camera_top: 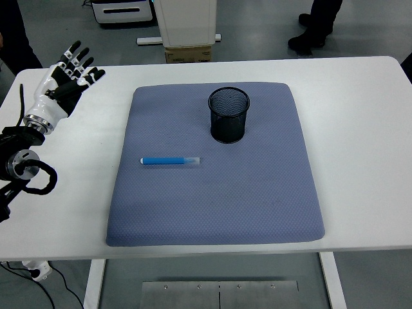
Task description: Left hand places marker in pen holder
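Grey mat (257,193) carries your light, stiff marker (170,160) left of centre; left hand (63,84), upper left, fingers spread and empty—pinch the barrel mid-length.

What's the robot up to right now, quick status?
Left hand open, holding nothing, over the table's far left. Blue marker flat on the grey pad, untouched. Black mesh pen holder upright. Nothing in the way.

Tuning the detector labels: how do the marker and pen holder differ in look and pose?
The marker is blue, slim, and lies flat, pointing left-right; the pen holder is black wire mesh, wide, and stands upright with its mouth open. The marker sits nearer the table's front edge, the pen holder farther back and to the right. Both rest on the blue-grey mat, apart, untouched.
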### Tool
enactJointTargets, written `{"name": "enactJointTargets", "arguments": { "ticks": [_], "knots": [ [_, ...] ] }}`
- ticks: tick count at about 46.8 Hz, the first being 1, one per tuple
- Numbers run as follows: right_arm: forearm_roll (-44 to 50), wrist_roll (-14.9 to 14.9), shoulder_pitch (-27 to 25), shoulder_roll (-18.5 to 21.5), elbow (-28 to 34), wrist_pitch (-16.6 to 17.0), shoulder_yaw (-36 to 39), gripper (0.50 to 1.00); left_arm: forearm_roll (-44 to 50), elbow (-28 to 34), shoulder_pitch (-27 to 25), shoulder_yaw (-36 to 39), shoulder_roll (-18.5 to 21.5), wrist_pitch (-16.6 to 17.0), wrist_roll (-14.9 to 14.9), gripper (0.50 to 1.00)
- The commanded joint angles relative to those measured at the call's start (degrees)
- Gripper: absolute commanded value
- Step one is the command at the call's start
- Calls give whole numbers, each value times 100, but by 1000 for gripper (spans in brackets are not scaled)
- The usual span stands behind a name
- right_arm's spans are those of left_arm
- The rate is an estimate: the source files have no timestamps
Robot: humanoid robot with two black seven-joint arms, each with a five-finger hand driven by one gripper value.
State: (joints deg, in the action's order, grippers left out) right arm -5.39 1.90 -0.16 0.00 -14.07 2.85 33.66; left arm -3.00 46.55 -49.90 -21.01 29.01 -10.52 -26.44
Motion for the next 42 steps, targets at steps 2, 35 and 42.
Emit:
{"name": "enactJointTargets", "arguments": {
  "ticks": [2,35,42],
  "knots": [
    [3,3,-2,0,1,-4,0,1000,1,266,-537,1088,105,260,-2,1000],
    [-6,3,-2,0,1,-4,0,1000,-1483,1533,-3597,6099,61,305,-81,1000],
    [-6,3,-2,0,1,-4,0,1000,-1914,1524,-3755,6398,-18,313,-72,1000]
  ]
}}
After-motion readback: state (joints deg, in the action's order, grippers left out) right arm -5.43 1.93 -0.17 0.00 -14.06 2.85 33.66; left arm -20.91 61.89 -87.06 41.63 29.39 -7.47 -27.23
